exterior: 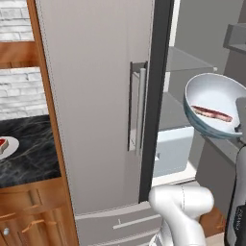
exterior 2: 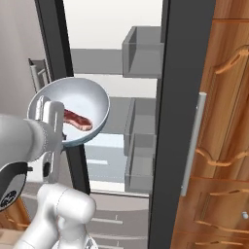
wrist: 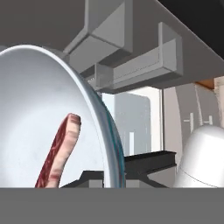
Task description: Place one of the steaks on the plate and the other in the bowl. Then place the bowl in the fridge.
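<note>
Bowl [exterior: 214, 103] is up at the open fridge [exterior: 96, 96], tilted, jaws of gripper [exterior 2: 54, 127] pinching its rim. Rigid, smooth, likely slippery on a thin edge grip. 1 steak [exterior: 211, 114] loose inside could slide; level it before shelving.

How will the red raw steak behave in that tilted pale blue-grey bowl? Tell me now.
The red raw steak may slide, since the pale blue-grey bowl is held steeply tilted by the gripper. It looks thin and light, so probably floppy. The bowl's smooth white inside likely offers little grip.
</note>
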{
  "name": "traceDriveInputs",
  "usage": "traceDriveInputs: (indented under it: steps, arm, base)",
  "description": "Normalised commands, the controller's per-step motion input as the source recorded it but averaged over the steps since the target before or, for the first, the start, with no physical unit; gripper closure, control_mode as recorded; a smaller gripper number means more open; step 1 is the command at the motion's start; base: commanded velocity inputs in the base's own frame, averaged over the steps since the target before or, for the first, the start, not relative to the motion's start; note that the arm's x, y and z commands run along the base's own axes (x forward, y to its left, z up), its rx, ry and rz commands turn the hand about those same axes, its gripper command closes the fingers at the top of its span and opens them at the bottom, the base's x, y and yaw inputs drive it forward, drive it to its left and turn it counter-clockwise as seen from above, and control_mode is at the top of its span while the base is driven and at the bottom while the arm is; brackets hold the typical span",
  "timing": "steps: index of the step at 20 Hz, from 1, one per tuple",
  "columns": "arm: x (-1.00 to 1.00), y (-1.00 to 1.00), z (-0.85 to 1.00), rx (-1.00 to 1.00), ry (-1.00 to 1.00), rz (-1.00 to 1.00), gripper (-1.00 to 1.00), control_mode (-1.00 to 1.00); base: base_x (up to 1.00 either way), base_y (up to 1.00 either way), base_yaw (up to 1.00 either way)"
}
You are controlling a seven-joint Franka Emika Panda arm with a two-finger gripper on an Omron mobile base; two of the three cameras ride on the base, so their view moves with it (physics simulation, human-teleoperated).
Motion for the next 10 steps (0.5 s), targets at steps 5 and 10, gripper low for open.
traceDriveInputs:
  steps: [5,10]
  arm:
    - [0.37,-0.02,0.70,0.02,0.01,0.00,1.00,-1.00]
    - [0.49,-0.07,0.40,0.02,0.05,0.00,1.00,-1.00]
  base:
    - [0.00,0.00,0.00]
    - [0.00,0.00,0.00]
